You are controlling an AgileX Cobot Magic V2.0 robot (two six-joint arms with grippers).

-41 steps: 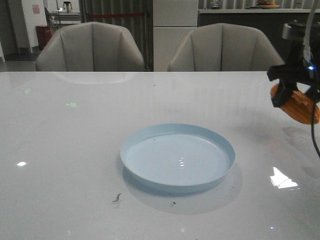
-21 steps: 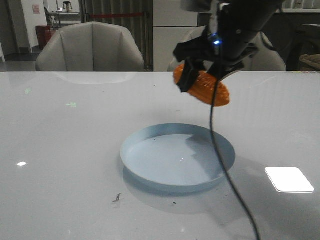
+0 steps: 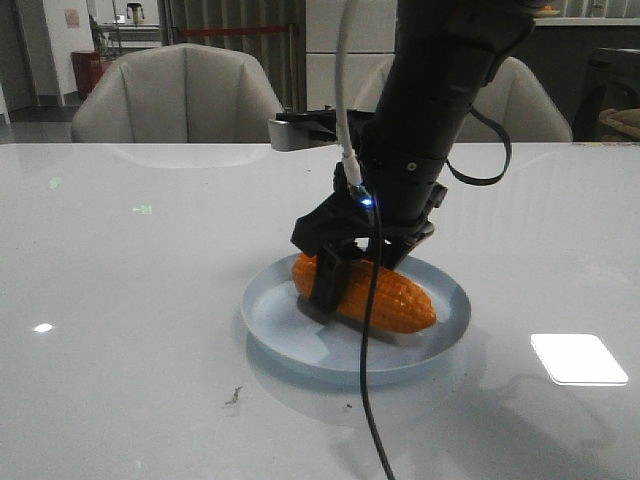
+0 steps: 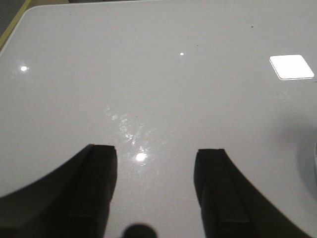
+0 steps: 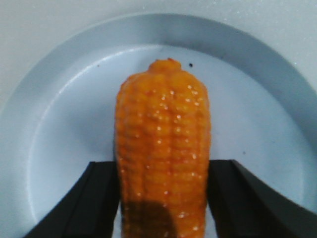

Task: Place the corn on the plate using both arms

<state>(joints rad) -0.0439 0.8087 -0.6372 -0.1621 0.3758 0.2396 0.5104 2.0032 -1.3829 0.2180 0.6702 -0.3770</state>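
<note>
Right black gripper (image 3: 345,282), lowered over the dish, its two fingers (image 5: 101,198) opening at opposite flanks of the glossy orange corn cob (image 3: 368,294), which is thus being released from between them near its blunter end; the cob lies lengthwise inside the round, shallow, pale blue plate (image 3: 268,315), tapered end toward the robot's right, and appears to rest on the plate floor, though contact beneath it cannot be confirmed; in the right wrist view the corn (image 5: 162,148) points away from the fingers across the plate (image 5: 59,129), with small dark specks on the plate surface beside its tip; a white cable and a black cable run down along the dark right arm (image 3: 435,110), the black one hanging in front of the plate; a small blue light glows on the wrist. Left black gripper (image 4: 154,191), fingers (image 4: 96,186) spread wide apart with nothing between them, above the bare glossy white table (image 4: 158,74); a bright rectangular reflection (image 3: 579,357) lies on the table to the right of the plate; two grey upholstered chairs (image 3: 180,95) stand behind the far edge. No legible writing or brand is visible.
</note>
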